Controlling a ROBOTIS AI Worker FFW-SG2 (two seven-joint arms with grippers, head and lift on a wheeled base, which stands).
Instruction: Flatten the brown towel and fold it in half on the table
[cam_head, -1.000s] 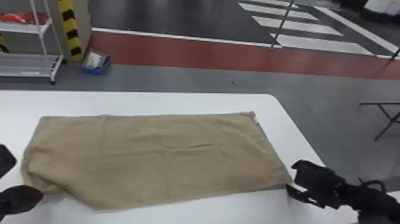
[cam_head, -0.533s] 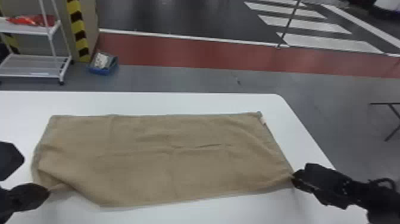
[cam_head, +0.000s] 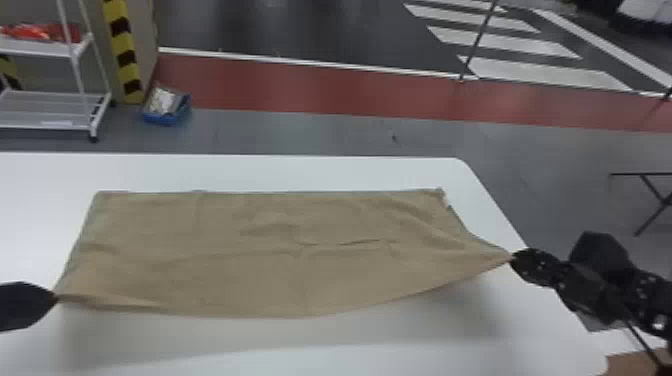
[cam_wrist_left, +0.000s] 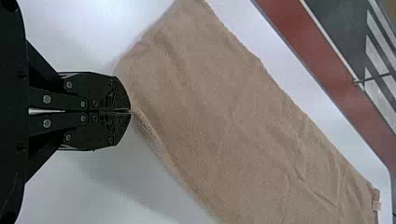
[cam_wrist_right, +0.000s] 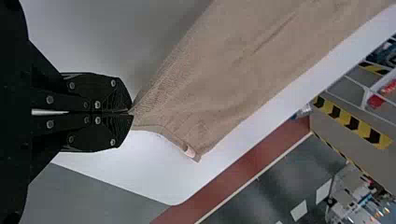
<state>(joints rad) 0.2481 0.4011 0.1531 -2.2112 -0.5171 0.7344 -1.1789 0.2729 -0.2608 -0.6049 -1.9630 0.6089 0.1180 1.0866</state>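
The brown towel (cam_head: 280, 250) spreads across the white table (cam_head: 280, 345), its far edge lying along the tabletop and its near edge raised between two held corners. At the near left corner, my left gripper (cam_head: 56, 298) is shut on the cloth; the left wrist view has the left gripper (cam_wrist_left: 130, 111) pinching the towel (cam_wrist_left: 233, 116). My right gripper (cam_head: 513, 257) holds the near right corner above the tabletop. In the right wrist view, the right gripper (cam_wrist_right: 131, 113) is closed on the towel's corner (cam_wrist_right: 144, 112), with a small pale label (cam_wrist_right: 189, 151) on the edge nearby.
Bare tabletop lies in front of the towel's near edge, with a shadow on it. Beyond the table, a white wheeled rack (cam_head: 50, 110) and a blue bin (cam_head: 167, 106) stand on the floor at the far left. The table's right edge passes beneath the right arm.
The left gripper's fingers stayed shut on the near left corner. Both grippers lifted the towel's near edge and moved it somewhat away from the table's front; the right one had only just closed on its corner.
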